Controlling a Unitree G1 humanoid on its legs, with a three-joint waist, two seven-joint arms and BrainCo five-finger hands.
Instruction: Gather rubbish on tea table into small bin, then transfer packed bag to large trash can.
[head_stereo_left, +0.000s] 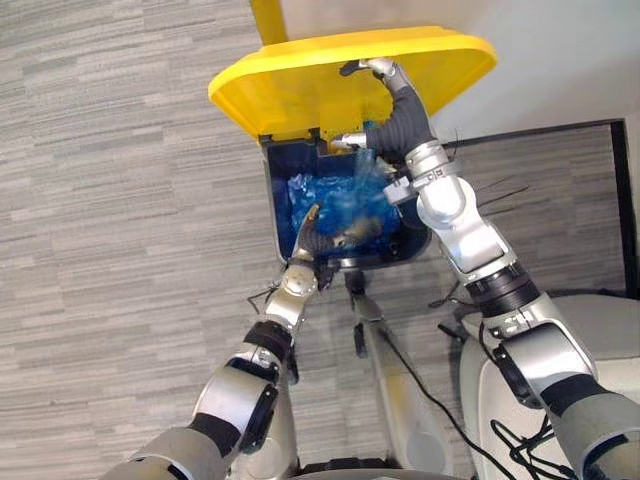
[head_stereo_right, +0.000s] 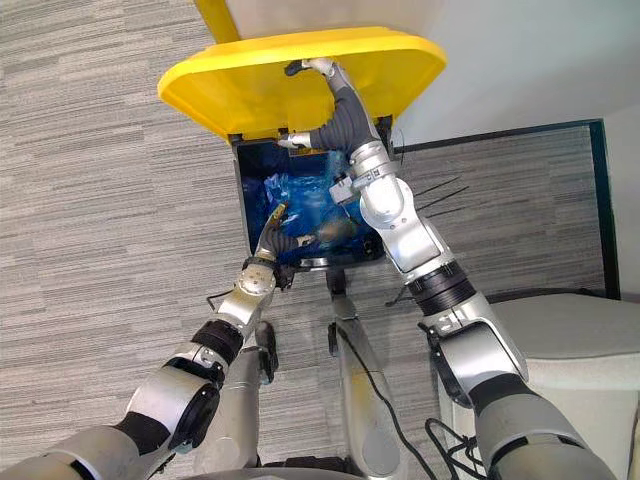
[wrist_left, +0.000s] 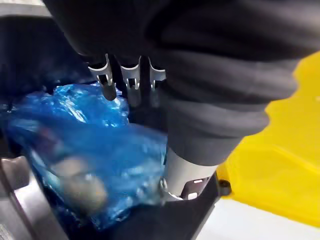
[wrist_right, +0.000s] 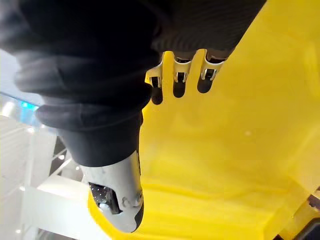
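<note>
**Robot holds a yellow bin lid up while a blue bag sits inside the can**

A grey striped floor (head_stereo_left: 110, 220) lies out to the left of both hands. The left hand (head_stereo_left: 318, 240) reaches in over the near rim of the large trash can (head_stereo_left: 272, 200), a dark blue box standing on that floor. Its fingers (wrist_left: 131, 85) are loosely spread and not curled round anything, with the thumb standing apart from them. Just past their dark tips, inside the can, lies the blue bag (head_stereo_left: 345, 200), crumpled and translucent, with pale shapes showing through the plastic. The tips are at the top of the bag, but whether they touch it cannot be told.

Above and beyond the left fingers, the yellow lid (head_stereo_left: 300, 80) stands tilted open over the can's far edge. Further right, the right hand (head_stereo_left: 388, 88) is raised against the lid's underside. Its fingers (wrist_right: 179, 82) are straight, side by side, and laid flat on the yellow surface, propping it up. The thumb points down toward the can's opening, away from them.
</note>
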